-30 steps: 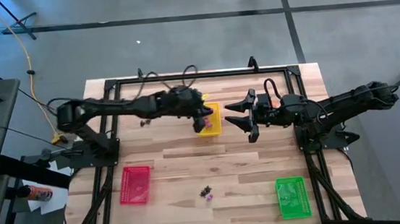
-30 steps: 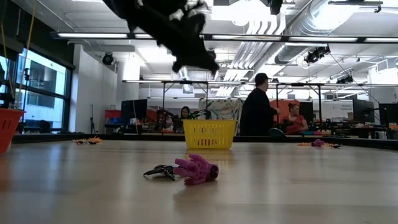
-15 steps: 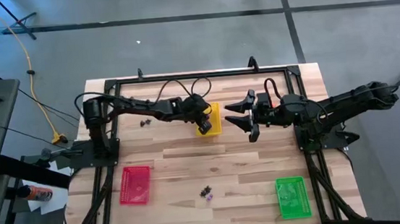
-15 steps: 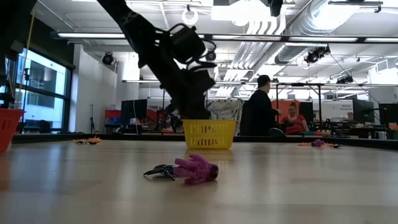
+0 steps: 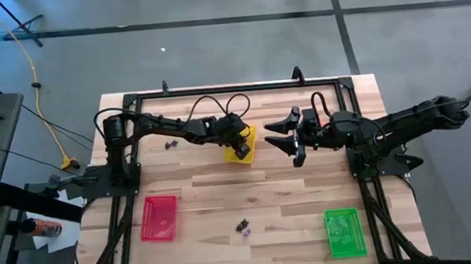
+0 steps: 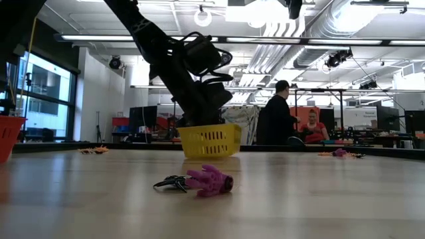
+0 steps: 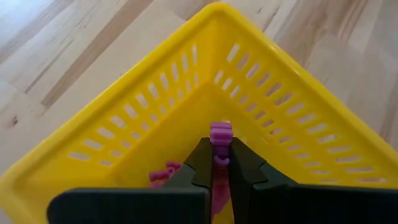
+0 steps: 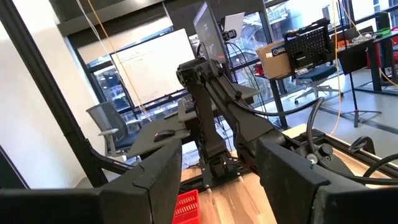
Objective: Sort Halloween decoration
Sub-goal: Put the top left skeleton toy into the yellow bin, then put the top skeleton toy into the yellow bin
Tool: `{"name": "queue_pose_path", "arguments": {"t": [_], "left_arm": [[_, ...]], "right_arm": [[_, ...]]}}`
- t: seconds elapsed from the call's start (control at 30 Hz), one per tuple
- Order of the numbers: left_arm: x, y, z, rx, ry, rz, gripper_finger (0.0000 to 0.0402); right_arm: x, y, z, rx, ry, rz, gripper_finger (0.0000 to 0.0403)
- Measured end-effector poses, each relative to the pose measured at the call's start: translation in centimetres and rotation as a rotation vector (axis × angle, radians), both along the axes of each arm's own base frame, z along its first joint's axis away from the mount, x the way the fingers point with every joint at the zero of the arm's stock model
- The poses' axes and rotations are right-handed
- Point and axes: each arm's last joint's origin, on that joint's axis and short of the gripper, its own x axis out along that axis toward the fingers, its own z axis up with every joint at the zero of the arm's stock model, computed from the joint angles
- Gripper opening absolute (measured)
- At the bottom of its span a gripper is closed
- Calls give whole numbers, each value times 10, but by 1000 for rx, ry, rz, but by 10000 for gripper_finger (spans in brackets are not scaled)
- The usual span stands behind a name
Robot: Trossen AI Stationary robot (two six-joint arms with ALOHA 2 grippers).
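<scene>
pinching a purple trinket (image 7: 220, 135) between closed jaws, the left gripper (image 7: 219, 163) hangs inside the yellow tray (image 7: 112, 124), which looks tipped. the right gripper (image 5: 292, 133) waits open beside it. light, stiff, slippery-looking plastic; more pieces (image 5: 243, 227) lie mid-table, best nipped across a thin limb.

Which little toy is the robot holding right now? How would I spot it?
Find the yellow plastic slotted basket at the back middle of the wooden table. The left tool is inside it, shut on a tiny purple plastic trinket. It alone is pinched; another pinkish piece lies loose beside it.
</scene>
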Motion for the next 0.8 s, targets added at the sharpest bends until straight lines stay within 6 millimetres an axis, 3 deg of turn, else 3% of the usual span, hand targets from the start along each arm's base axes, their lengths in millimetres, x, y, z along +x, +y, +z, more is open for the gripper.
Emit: {"name": "queue_pose_path", "arguments": {"t": [0.27,0.47,0.63,0.8], "left_arm": [[0,-1,-1,-9,2,-27,10],[-1,-1,8,-9,-21,-34,56],[-5,-1,27,25,-60,-59,100],[-14,-2,67,65,-159,-66,138]], "right_arm": [[0,0,0,-5,1,-1,200],[0,0,0,-8,2,-1,200],[0,0,0,-8,2,-1,200],[0,0,0,-8,1,-1,200]]}}
